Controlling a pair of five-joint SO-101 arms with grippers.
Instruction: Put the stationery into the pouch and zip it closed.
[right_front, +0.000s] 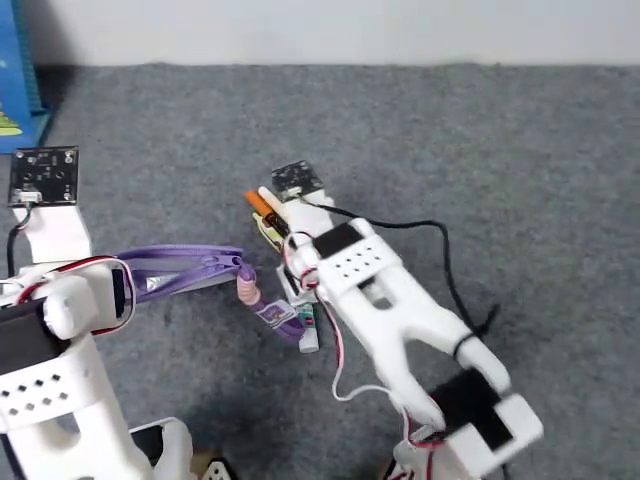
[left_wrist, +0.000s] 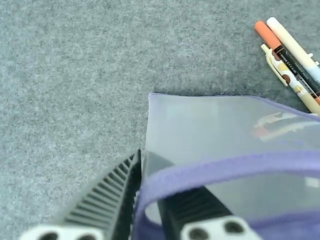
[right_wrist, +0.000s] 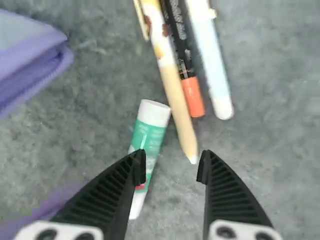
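The translucent pouch (left_wrist: 215, 145) with a purple zip edge lies left of centre on the carpet (right_front: 180, 265). My left gripper (left_wrist: 142, 167) is shut on its purple rim. Three pens lie side by side: a yellow one (right_wrist: 172, 85), a black one with an orange end (right_wrist: 192, 97) and a pale one (right_wrist: 212, 65). They also appear in the high view (right_front: 262, 207). A green and white glue stick (right_wrist: 145, 145) lies beside them (right_front: 308, 332). My right gripper (right_wrist: 170, 165) hangs open just above the carpet. The yellow pen's end lies between its fingertips, and the glue stick lies by one finger.
A purple strap with a pink bead (right_front: 262, 303) trails from the pouch toward the glue stick. A black cable (right_front: 440, 255) runs across the grey carpet right of the right arm. A blue box (right_front: 15, 80) stands at the far left edge.
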